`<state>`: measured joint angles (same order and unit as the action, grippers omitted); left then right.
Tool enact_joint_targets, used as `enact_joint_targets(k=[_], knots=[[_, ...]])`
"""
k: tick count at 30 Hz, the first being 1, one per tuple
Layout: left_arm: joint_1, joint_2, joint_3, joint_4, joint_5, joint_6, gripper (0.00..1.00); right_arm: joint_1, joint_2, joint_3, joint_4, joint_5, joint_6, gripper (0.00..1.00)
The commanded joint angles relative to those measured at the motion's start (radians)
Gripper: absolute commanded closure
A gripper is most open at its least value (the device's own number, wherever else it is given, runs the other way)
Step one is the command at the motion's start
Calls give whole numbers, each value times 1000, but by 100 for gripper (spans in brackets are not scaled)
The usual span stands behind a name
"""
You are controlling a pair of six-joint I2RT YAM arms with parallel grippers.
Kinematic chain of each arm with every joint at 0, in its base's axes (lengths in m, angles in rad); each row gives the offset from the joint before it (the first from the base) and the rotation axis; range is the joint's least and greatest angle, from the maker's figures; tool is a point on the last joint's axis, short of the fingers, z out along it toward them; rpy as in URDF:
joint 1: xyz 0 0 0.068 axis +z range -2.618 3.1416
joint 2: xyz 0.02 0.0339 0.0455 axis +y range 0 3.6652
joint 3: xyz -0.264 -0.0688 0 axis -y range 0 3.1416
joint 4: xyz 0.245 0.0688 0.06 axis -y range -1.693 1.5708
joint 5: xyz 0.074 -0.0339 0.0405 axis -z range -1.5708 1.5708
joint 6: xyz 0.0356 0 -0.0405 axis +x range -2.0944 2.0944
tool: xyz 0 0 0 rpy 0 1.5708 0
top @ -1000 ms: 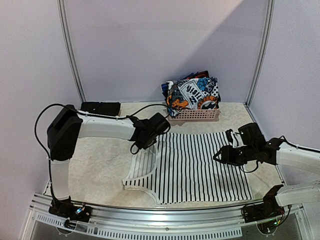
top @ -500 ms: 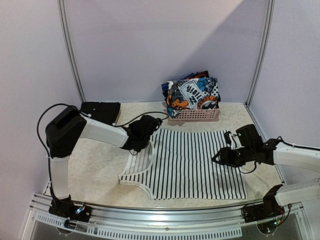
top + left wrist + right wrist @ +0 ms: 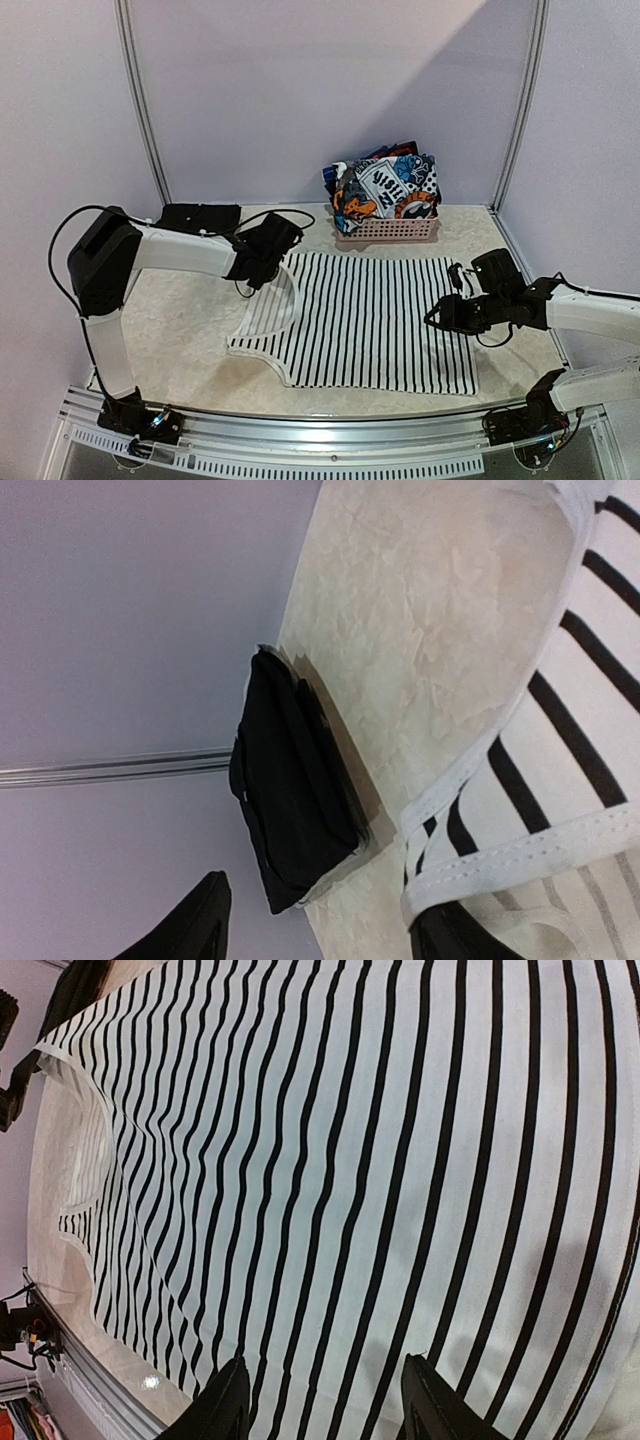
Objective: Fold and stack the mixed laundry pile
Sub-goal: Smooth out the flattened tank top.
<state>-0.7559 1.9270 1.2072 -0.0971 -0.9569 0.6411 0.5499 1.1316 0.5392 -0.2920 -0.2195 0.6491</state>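
between fingers of left gripper: gap, spread apart, nothing held; strap just beside one finger. right gripper likewise apart, over striped shirt, gripping nothing. shirt flat, unfolded, mid-table. black garment folded at far-left corner. print garments heaped in basket, far edge. judged early: most folding left.

The pale, marbled desk is carrying three things directly. A white garment with thin black stripes is lying spread flat across its middle and right, reaching toward the near edge. A folded black garment is sitting at the far left corner, against the back wall. A pink latticed basket is standing at the far edge, just beyond the striped garment's far hem.
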Motion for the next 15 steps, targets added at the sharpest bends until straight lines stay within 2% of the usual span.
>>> enact_joint_targets(k=[1, 3, 6, 9, 11, 12, 13, 14, 15], knots=[[31, -3, 51, -317, 70, -139, 38, 6, 0, 17, -4, -11, -5, 48], [38, -5, 47, -359, 95, -158, 37, 7, 8, 20, -2, -20, -5, 48], [66, 15, 37, -300, 66, -146, 34, 6, 10, 23, 5, -31, -3, 48], [104, 80, 23, -20, -99, -43, 28, 7, 9, 27, 8, -41, -5, 48], [117, 109, -13, 182, -111, 53, 19, 8, 7, 25, 8, -46, -6, 48], [117, 106, -10, 158, -45, 44, 17, 8, 6, 25, 2, -45, -7, 48], [117, 97, 15, 43, 45, -44, 16, 8, 1, 24, -5, -41, -11, 48], [122, 85, 74, -167, 207, -137, 16, 8, -5, 21, -9, -36, -13, 48], [127, 78, 119, -308, 318, -191, 18, 7, -11, 19, -16, -32, -16, 48]])
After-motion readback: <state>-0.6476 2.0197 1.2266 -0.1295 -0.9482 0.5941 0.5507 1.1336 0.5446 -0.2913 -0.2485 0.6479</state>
